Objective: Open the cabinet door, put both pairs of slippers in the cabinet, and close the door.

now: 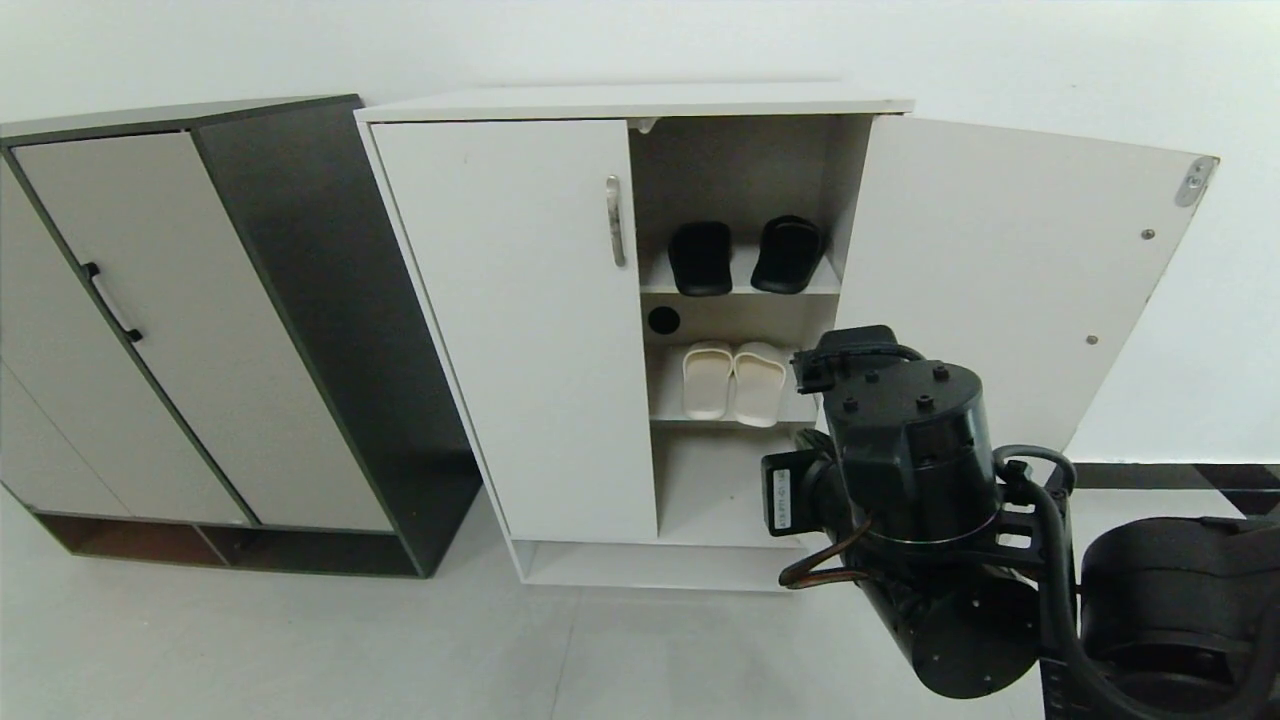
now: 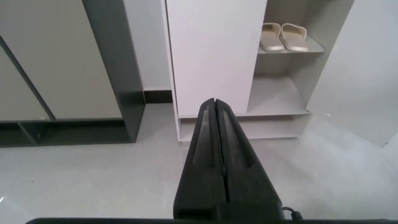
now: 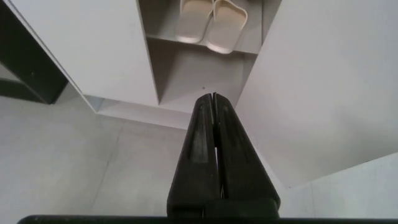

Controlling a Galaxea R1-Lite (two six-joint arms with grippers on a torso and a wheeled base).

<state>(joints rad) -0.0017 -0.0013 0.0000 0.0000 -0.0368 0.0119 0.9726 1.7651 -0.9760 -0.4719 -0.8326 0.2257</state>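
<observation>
Against the wall (image 1: 1050, 50), a white cabinet (image 1: 640, 103) is seen with its right door (image 1: 1000, 270) swung wide open and its left door (image 1: 520, 330) shut. On the upper shelf (image 1: 740, 290), black slippers (image 1: 745, 257) are set side by side, slightly apart. On the shelf just below, white slippers (image 1: 735, 382) are laid side by side, touching each other. The right gripper (image 3: 213, 99) is held before the open compartment, lower than the white slippers and near the inner face of the right door. Its jaws are pressed together and nothing is pinched. The left gripper (image 2: 214, 102) is held low over the floor (image 2: 93, 174), farther back from the white cabinet and pointed toward the foot of the left door. Its jaws are likewise pressed together, with nothing between them. The right arm (image 1: 910, 450) is seen in the head view before the lower part of the open compartment. A grey cabinet (image 1: 200, 320) with a dark frame is stood just beside the white cabinet on the left, its doors shut.
</observation>
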